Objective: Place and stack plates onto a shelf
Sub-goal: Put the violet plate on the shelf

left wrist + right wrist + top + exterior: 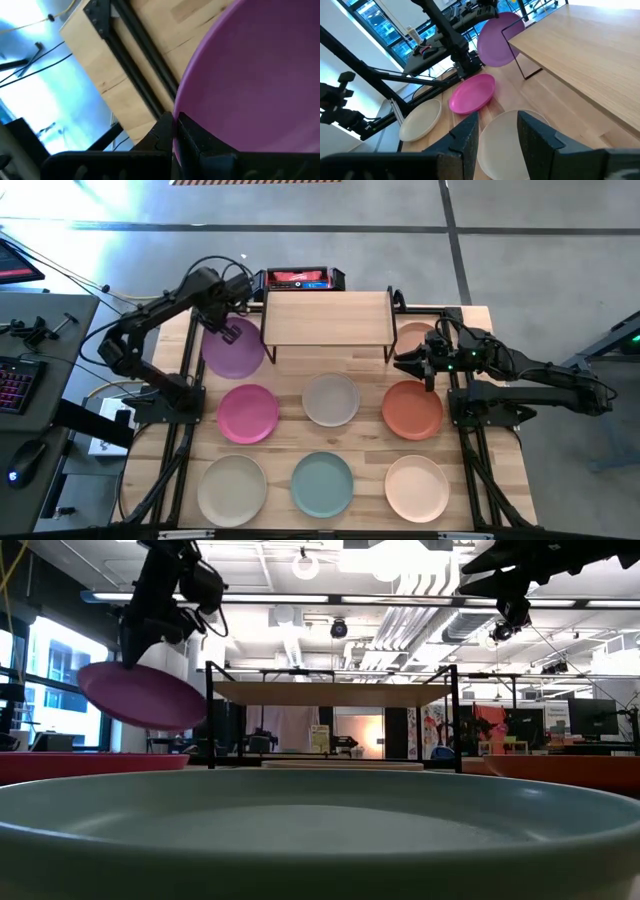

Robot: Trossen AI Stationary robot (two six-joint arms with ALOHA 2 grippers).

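Teal plate [320, 830] fills the low view's foreground, its smooth matte rim closest to the lens.

At the left gripper [175, 132] the jaws are pinched together on the rim of the purple plate [233, 347], which hangs tilted above the tabletop just beside the shelf's [326, 318] left end, its high edge above the level of the shelf top. The right gripper [412, 361] hovers off the shelf's right end with its jaws spread a moderate way and nothing between them, above the far edge of the terracotta plate [412, 410].

Eight plates can be counted, one of each colour, all round, shallow and matte. In front of the shelf lie the pink plate [247, 413], the grey plate [331, 400] and the terracotta one in a row; farther in front lie the beige plate [232, 489], the teal one and the cream plate [417, 487]. A peach plate [414, 335] sits at the shelf's right end, partly behind the right arm.

The shelf has a light wooden rectangular top on thin black metal legs, and its top is bare.
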